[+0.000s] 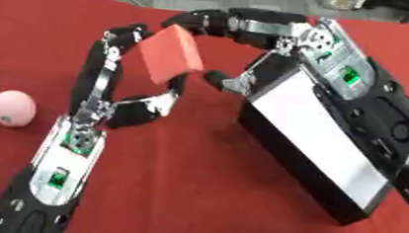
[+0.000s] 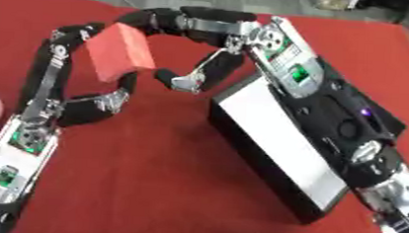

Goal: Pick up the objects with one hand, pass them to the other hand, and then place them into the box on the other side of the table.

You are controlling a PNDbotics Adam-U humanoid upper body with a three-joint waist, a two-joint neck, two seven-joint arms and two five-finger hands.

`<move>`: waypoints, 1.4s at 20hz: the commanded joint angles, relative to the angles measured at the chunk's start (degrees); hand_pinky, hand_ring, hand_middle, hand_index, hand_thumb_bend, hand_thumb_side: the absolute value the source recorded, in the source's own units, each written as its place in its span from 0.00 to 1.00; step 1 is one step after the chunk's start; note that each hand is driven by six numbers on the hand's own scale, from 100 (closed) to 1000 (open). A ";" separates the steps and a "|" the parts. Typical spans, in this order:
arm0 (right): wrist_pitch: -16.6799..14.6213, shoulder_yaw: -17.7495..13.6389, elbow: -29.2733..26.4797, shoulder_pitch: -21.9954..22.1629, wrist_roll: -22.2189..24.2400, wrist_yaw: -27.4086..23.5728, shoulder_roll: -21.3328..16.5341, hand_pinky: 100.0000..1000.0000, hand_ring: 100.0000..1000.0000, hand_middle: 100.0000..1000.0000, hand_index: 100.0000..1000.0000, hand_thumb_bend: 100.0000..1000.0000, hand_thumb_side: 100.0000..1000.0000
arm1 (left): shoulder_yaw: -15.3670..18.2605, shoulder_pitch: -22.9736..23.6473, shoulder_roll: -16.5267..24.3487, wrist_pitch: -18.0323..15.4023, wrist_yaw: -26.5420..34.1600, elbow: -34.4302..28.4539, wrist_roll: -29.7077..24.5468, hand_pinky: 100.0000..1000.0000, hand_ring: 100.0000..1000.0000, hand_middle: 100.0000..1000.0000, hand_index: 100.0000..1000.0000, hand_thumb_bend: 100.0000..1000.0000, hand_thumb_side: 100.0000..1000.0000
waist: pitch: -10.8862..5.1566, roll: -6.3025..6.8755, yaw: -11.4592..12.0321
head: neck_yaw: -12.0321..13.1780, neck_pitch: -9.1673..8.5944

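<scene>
A salmon-red block (image 1: 170, 53) hangs tilted above the red cloth, between my two hands. My left hand (image 1: 91, 113) rises from the lower left; its fingers (image 1: 116, 43) curl along the block's left edge and its thumb (image 1: 170, 95) touches the underside. My right hand (image 1: 323, 49) comes in from the right, fingers (image 1: 203, 20) curled over the block's top corner, thumb (image 1: 216, 79) at the lower right corner. Under my right forearm lies the black box (image 1: 284, 154) with a white upper face.
A pink ball (image 1: 13, 108) rests on the cloth at the left edge, beside my left forearm. Red cloth lies bare between my left arm and the box. The table's far edge runs along the top.
</scene>
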 commanded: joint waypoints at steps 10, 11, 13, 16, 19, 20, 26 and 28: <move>-6.30 -0.38 -0.70 -0.88 7.09 -0.13 -0.55 1.00 1.00 1.00 1.00 0.00 0.07 | -0.56 -1.31 -1.19 -0.56 0.17 -0.31 -0.52 0.87 0.57 0.36 0.51 0.00 0.19 | -0.46 -0.22 0.06 | -0.14 -0.90; -6.23 -0.35 -0.72 -0.89 7.09 -0.18 -0.54 1.00 1.00 1.00 1.00 0.00 0.07 | -0.60 -1.33 -1.28 -0.58 0.20 -0.28 -0.53 0.87 0.57 0.36 0.51 0.00 0.19 | -0.46 -0.22 0.07 | -0.13 -0.89; -6.08 -0.33 -0.79 -0.92 7.09 -0.24 -0.52 1.00 1.00 1.00 1.00 0.00 0.07 | -0.64 -1.38 -1.47 -0.61 0.26 -0.24 -0.57 0.87 0.57 0.36 0.51 0.00 0.19 | -0.44 -0.23 0.08 | -0.11 -0.82; -5.91 -0.34 -0.99 -0.93 7.09 -0.31 -0.56 1.00 1.00 1.00 1.00 0.00 0.07 | -0.62 -1.44 -1.62 -0.58 0.24 -0.13 -0.58 0.87 0.57 0.36 0.51 0.00 0.19 | -0.40 -0.24 0.09 | -0.13 -0.80; -5.95 -0.22 -1.13 -0.90 7.09 -0.13 -0.55 1.00 1.00 1.00 1.00 0.00 0.07 | -0.60 -1.52 -1.79 -0.59 0.27 -0.08 -0.51 0.88 0.57 0.36 0.51 0.00 0.20 | -0.37 -0.25 0.09 | -0.17 -0.76; -6.00 -0.19 -1.16 -0.88 7.09 -0.07 -0.55 1.00 1.00 1.00 1.00 0.00 0.07 | -0.58 -1.53 -1.84 -0.58 0.27 -0.05 -0.48 0.88 0.57 0.36 0.51 0.00 0.20 | -0.35 -0.26 0.09 | -0.16 -0.77; -6.17 -0.03 -1.19 -0.83 7.09 0.22 -0.51 1.00 1.00 1.00 1.00 0.00 0.06 | -0.56 -1.67 -2.04 -0.83 0.33 0.04 -0.31 0.87 0.57 0.36 0.51 0.00 0.23 | -0.32 -0.30 0.12 | -0.30 -0.80; -6.11 0.02 -1.14 -0.80 7.09 0.28 -0.50 1.00 1.00 1.00 1.00 0.00 0.06 | -0.66 -1.70 -2.08 -1.18 0.25 0.07 -0.49 0.87 0.57 0.35 0.51 0.00 0.24 | -0.31 -0.30 0.14 | -0.31 -0.83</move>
